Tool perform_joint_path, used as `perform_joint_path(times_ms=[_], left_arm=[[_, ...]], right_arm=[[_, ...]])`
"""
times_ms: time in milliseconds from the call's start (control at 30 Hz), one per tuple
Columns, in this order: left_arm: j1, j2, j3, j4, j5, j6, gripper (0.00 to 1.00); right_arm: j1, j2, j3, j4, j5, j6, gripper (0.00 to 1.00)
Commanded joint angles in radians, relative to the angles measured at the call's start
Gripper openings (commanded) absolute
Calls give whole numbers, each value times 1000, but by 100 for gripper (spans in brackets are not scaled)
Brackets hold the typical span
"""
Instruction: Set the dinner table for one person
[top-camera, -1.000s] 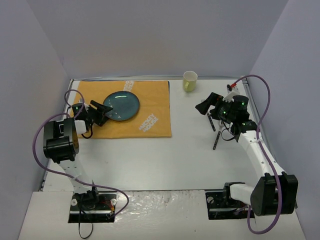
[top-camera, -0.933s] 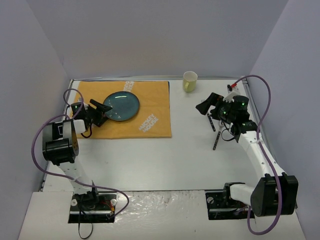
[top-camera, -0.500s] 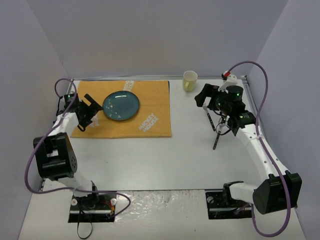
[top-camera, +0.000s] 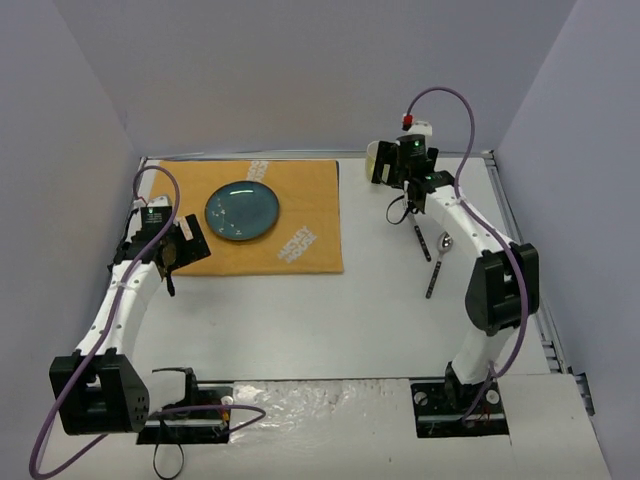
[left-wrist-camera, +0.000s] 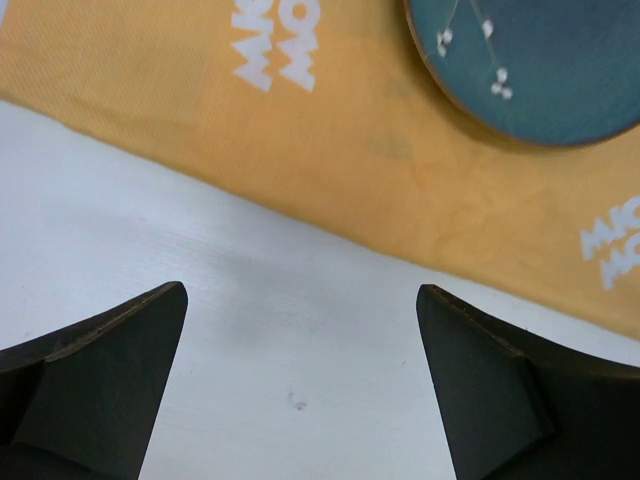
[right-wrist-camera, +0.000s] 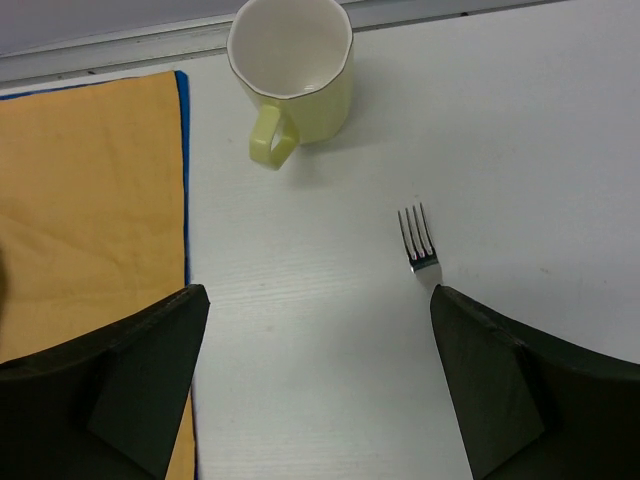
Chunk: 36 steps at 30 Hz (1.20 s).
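You've got an orange-yellow cloth mat (top-camera: 310, 195) with white print and blue edging. The round teal plate (top-camera: 242, 211) shows white specks and a brown rim; the ceramic mug (right-wrist-camera: 292, 70) is pale yellow.

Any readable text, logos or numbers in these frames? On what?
"MO": start of a white print on the orange mat, left wrist view; looks like that, the rest is cut off by the frame edge.
Both two-line prints on the mat in the top view: too small to read.
Plate, mug, fork: no text.
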<state>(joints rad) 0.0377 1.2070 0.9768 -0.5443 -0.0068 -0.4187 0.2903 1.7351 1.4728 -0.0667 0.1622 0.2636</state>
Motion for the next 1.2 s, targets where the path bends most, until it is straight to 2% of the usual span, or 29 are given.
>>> perform_joint_path(times_ms=[0, 133, 367, 433, 633, 1167], left_arm=[[-20, -63, -50, 19, -61, 65, 97], [-27, -64, -61, 38, -88, 74, 97], [-27, -67, -57, 46, -114, 77, 97], [-27, -67, -56, 46, -117, 77, 97], [-67, -63, -55, 47, -117, 77, 97], [-84, -53, -52, 49, -116, 75, 97]], right_arm=[[19, 80, 49, 194, 95, 8, 84], [36, 144, 18, 366, 99, -9, 73], [53, 268, 19, 549, 160, -32, 63], [52, 306, 43, 550, 172, -27, 59], [56, 407, 127, 528, 212, -14, 57], [62, 510, 245, 518, 280, -2, 52]])
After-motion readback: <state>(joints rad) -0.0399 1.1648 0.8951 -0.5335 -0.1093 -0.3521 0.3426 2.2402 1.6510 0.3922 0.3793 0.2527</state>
